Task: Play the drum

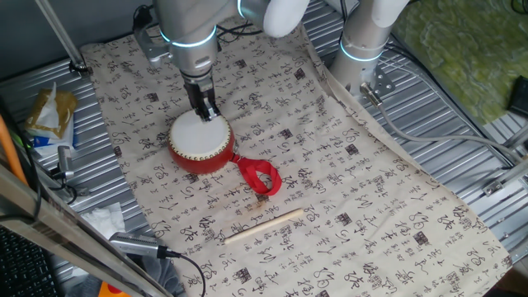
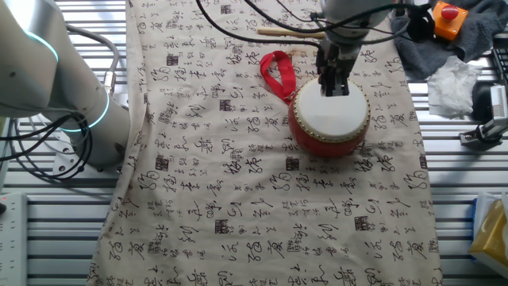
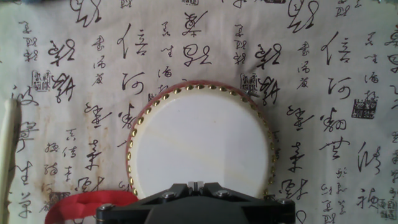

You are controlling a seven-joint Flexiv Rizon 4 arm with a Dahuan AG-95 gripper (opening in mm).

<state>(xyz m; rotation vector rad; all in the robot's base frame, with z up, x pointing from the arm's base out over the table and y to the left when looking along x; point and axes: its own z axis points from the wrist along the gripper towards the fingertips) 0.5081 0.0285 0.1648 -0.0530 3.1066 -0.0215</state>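
Gripper (image 1: 205,113), fingers pressed together and holding nothing, hangs tip-down over the squat red drum's white studded head (image 1: 198,136), toward its 6 o'clock rim in the hand view.

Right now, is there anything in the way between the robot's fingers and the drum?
No, nothing visible is in the way. The gripper sits right over the drum, fingers together at its white top. The wooden stick lies off to the side on the cloth, and the red ribbon loop trails away from the drum's side.
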